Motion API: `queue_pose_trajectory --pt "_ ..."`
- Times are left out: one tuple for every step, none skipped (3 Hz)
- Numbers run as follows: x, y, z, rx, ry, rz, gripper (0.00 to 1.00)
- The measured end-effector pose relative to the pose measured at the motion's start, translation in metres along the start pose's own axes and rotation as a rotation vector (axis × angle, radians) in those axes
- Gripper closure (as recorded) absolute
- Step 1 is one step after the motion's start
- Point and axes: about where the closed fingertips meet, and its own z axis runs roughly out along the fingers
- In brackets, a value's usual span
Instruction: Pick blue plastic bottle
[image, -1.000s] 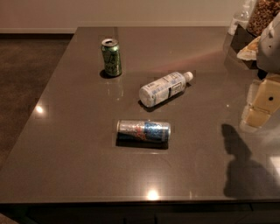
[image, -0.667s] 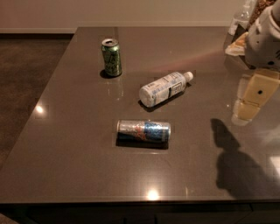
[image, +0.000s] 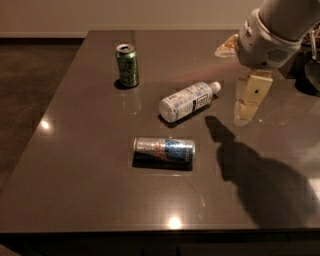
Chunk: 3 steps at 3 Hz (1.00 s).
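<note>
**A:** Where is the small translucent plastic bottle with the white cap and white-and-light-blue label (image: 187, 101) lying?

**B:** It is lying on its side near the middle of the dark glossy tabletop (image: 90, 190). Its cap is pointing up and to the right, and its base is facing down and to the left. Nothing is touching it.

**A:** What is sitting nearest to it?

**B:** The cream-coloured gripper (image: 246, 114) is hanging just to the right of the bottle's cap, near it but apart from it, and above the table. It is open; it is holding nothing that I can see. The bulky white arm housing (image: 267, 42) is rising from it, up and to the right of the bottle.

**A:** And the cans?

**B:** A silver-and-blue drink can (image: 164, 149) is lying on its side below the bottle, toward the front edge and apart from it. A green drink can (image: 127, 65) is standing upright up and to the left of the bottle, well apart.

**A:** Anything else?

**B:** The arm's dark shadow (image: 250, 170) is spreading over the table, down and to the right of the bottle.
</note>
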Motion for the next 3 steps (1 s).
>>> queue_pose_trajectory --pt "-0.014 -0.018 0.027 -0.053 -0.035 -0.099 0.00" --pt "-0.023 -0.034 0.050 -0.104 -0.054 -0.189 0.00" --pt "-0.029 -0.046 0.071 -0.145 -0.063 -0.262 0.00"
